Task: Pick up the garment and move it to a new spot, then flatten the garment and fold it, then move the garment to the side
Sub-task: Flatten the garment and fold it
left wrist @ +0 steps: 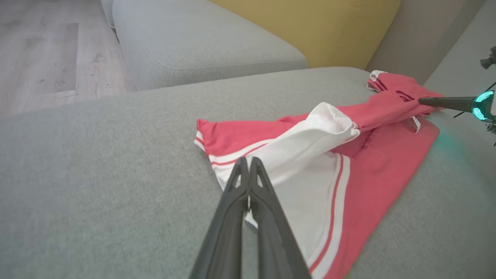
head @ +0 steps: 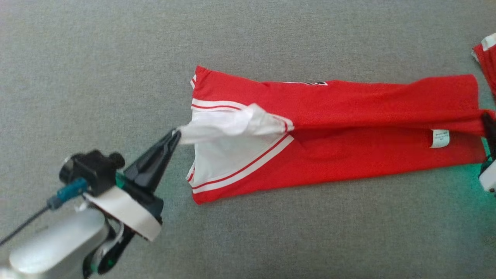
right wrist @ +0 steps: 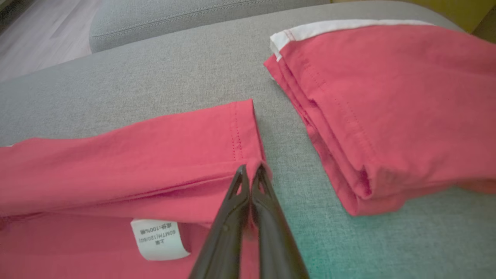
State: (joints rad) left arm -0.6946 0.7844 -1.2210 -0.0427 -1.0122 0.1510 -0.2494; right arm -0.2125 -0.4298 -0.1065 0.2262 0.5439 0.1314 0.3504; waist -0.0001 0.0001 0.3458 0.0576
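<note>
On the cushion (head: 116,58), left gripper (head: 177,133) and right gripper (right wrist: 250,170) each apparently clamp the garment (head: 348,104).

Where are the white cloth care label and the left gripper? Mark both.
White cloth care label (right wrist: 159,239): right wrist view, its printed face.
Left gripper (left wrist: 248,159): left wrist view, between its shut fingertips.

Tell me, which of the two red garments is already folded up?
The compact stack, lying untouched; the long garment is held between left gripper and right gripper.
</note>
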